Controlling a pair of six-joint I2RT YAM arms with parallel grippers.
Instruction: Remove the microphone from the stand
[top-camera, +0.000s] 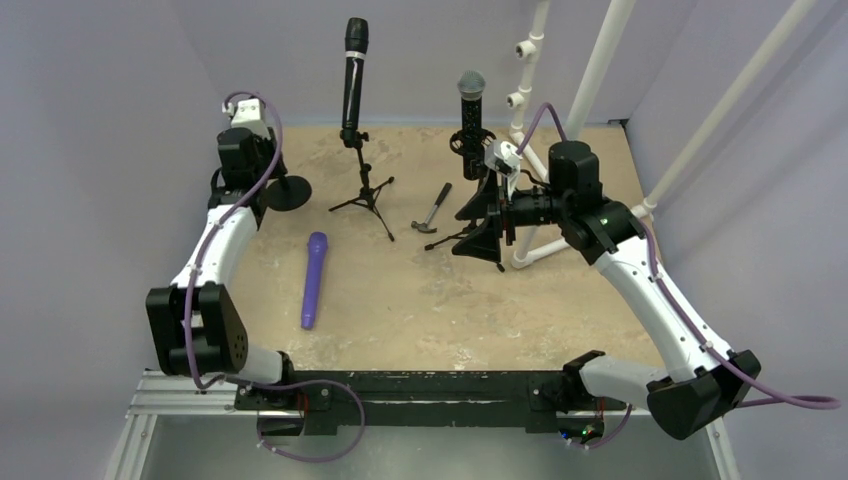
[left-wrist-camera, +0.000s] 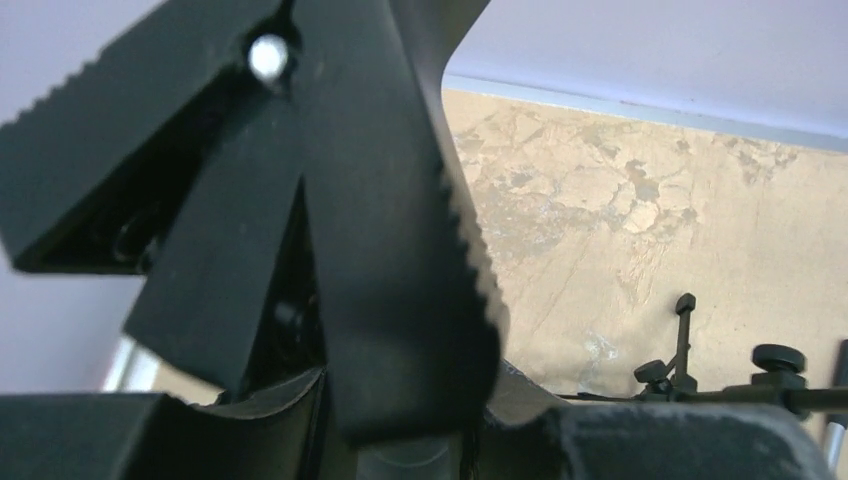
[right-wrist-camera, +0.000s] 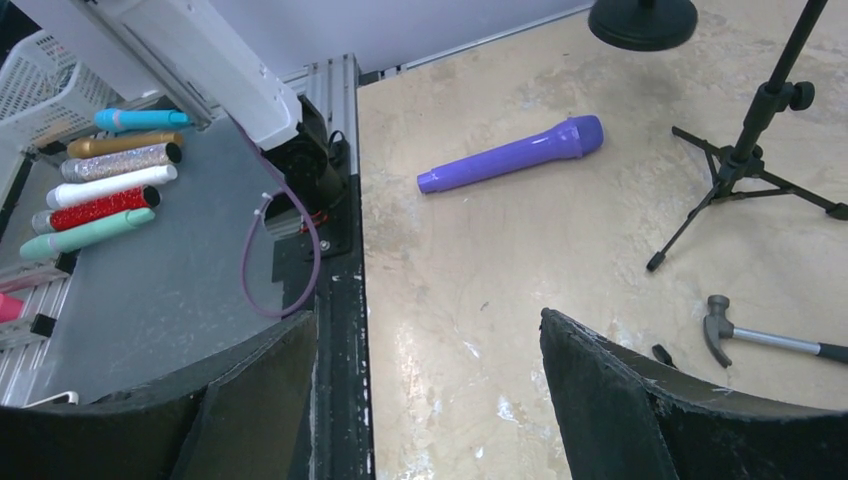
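Observation:
A black microphone stands upright in a tripod stand at the back centre. A second microphone with a grey grille stands in another tripod stand to its right. A purple microphone lies flat on the table and also shows in the right wrist view. My right gripper is open and empty beside the second stand; its jaws stand wide apart. My left gripper sits over a round black stand base. It appears shut on that stand's black serrated clip.
A small hammer lies between the two tripods and shows in the right wrist view. White pipes rise at the back right. Several coloured microphones lie off the table by its near-left edge.

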